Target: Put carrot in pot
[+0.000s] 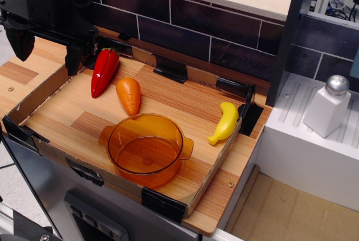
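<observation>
The carrot (129,94) is a stubby orange cone lying on the wooden tray floor, just right of a red pepper. The pot (147,149) is a round translucent amber bowl with two flat side handles; it stands empty near the tray's front edge, just in front of the carrot. My gripper (47,47) hangs at the far left corner, above and left of the pepper. Its two black fingers (20,39) are spread wide apart with nothing between them.
A glossy red pepper (104,70) lies at the back left. A yellow banana (225,123) lies at the right side. A low cardboard wall (216,157) rims the tray. A white salt shaker (328,107) stands on the white block to the right. A dark tile wall runs behind.
</observation>
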